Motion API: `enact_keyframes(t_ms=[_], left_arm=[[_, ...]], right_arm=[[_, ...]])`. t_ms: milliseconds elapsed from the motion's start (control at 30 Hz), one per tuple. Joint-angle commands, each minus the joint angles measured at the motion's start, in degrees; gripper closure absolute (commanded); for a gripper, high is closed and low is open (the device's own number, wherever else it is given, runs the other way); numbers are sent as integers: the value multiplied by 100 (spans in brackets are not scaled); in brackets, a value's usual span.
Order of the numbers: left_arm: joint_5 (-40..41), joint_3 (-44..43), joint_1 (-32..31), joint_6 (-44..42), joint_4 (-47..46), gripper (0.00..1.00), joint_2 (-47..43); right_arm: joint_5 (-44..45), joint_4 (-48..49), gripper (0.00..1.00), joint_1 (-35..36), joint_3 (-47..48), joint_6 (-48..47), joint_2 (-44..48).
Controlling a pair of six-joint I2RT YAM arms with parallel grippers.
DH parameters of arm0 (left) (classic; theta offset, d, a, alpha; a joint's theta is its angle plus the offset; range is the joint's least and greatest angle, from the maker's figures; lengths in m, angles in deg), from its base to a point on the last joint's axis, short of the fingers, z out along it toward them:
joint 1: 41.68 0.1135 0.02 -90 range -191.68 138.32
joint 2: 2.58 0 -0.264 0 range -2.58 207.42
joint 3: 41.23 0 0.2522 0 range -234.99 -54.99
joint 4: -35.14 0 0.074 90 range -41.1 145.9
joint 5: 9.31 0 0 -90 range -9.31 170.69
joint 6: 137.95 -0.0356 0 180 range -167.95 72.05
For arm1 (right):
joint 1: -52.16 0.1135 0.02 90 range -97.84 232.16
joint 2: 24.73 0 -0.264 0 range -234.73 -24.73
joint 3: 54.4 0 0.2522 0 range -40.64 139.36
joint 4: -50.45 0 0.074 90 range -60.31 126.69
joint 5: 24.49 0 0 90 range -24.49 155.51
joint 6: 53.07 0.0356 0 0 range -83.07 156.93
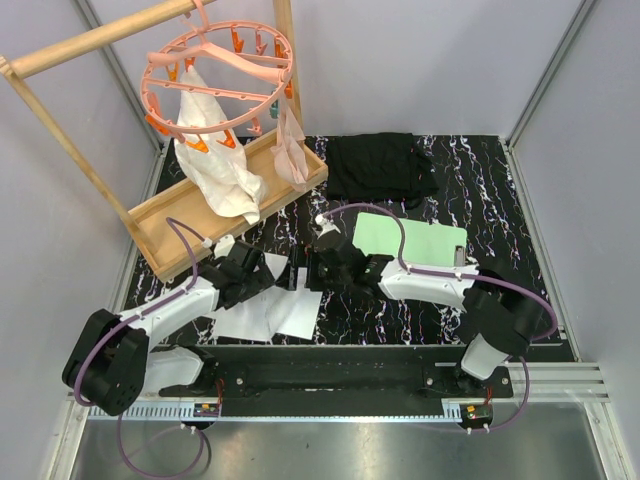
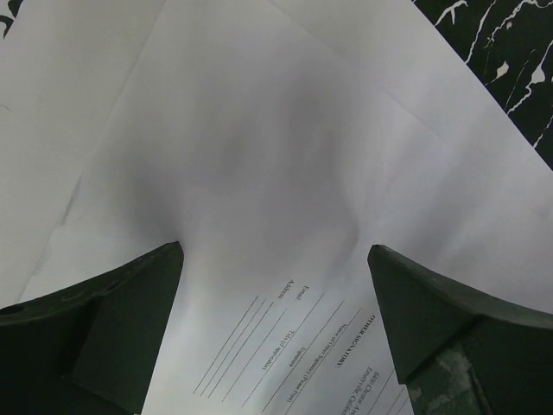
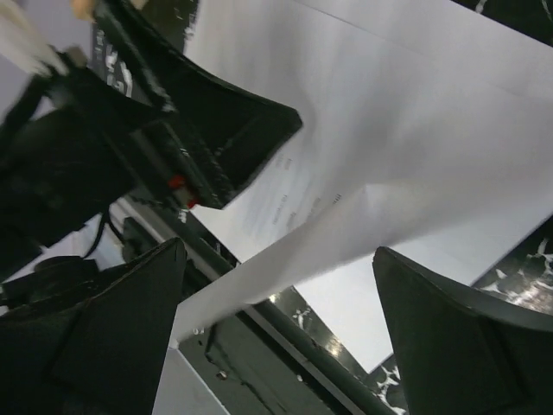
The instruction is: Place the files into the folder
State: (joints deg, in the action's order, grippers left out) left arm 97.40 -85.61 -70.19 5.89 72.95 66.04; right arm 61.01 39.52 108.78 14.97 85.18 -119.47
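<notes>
Black marbled table [image 1: 500, 200] w/ wooden tray [image 1: 160, 225] far left & black cloth [image 1: 380, 165] far centre; the files [image 1: 265, 315] lie fanned & overlapping at near left-centre, the folder [image 1: 410, 238] flat to their right, apart from them, just near of the cloth. Left gripper [image 2: 275, 249] is low over the files, fingers spread wide, pinching nothing. Right gripper [image 3: 278, 251], just right of it at the sheets' right edge, is also spread, a raised sheet edge crossing btwn its fingers, unclamped.
</notes>
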Motion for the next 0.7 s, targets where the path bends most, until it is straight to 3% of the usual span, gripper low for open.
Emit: enact_keyframes(t_ms=[0, 167, 300, 533, 567, 667], left_arm=[[-168, 231, 12, 135, -208, 1, 117], [-186, 266, 12, 126, -226, 1, 73], [-203, 327, 12, 118, -252, 1, 29], [-195, 196, 12, -313, -243, 1, -357], [-194, 178, 12, -452, -243, 1, -454], [-316, 38, 4, -821, -243, 1, -945]], right_arm=[[-219, 683, 0, 7, -68, 315, 97], [27, 825, 0, -2, -419, 1298, -27], [229, 930, 1, -11, -718, 1486, 25], [721, -71, 19, -11, -474, 916, 219], [748, -142, 23, -11, -464, 688, 245], [835, -160, 57, -11, -429, 292, 307]])
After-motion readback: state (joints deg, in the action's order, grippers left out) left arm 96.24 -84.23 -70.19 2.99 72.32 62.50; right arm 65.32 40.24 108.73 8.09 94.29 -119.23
